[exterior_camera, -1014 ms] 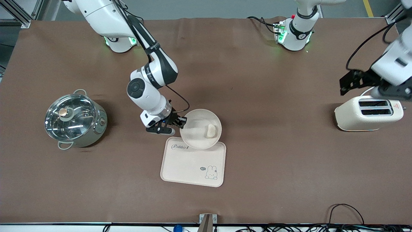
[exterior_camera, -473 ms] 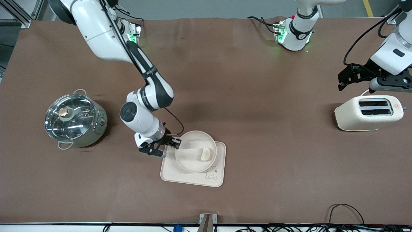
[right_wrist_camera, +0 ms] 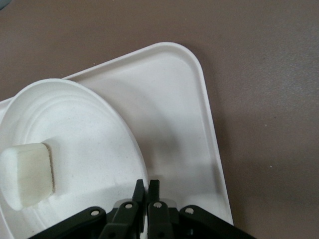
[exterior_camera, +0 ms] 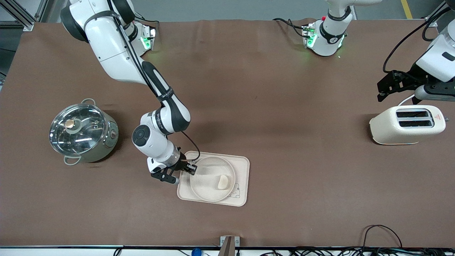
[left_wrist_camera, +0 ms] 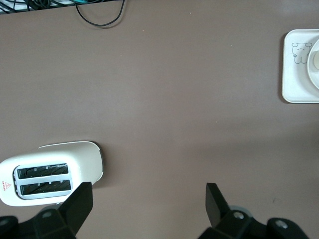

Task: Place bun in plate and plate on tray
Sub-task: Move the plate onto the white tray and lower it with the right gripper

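Note:
My right gripper (exterior_camera: 192, 168) is shut on the rim of the round cream plate (exterior_camera: 204, 182). The plate sits over the middle of the rectangular tray (exterior_camera: 241, 163) and hides its script. The small pale bun (exterior_camera: 223, 182) lies inside the plate. In the right wrist view the closed right gripper (right_wrist_camera: 147, 185) pinches the edge of the plate (right_wrist_camera: 89, 134), the bun (right_wrist_camera: 27, 174) lies flat-side up in it, and the tray (right_wrist_camera: 169, 94) shows underneath with a shadow. My left gripper (exterior_camera: 381, 91) waits open in the air by the toaster; the left gripper (left_wrist_camera: 148, 191) holds nothing.
A steel pot with a glass lid (exterior_camera: 82, 132) stands toward the right arm's end of the table. A cream toaster (exterior_camera: 407, 124) stands toward the left arm's end, and the toaster (left_wrist_camera: 50, 172) also shows beside my left fingers. Cables lie along the table's near edge.
My right gripper has carried the plate with the bun toward the front camera, from the tray's edge to over its middle, and lower. The left gripper shifted slightly.

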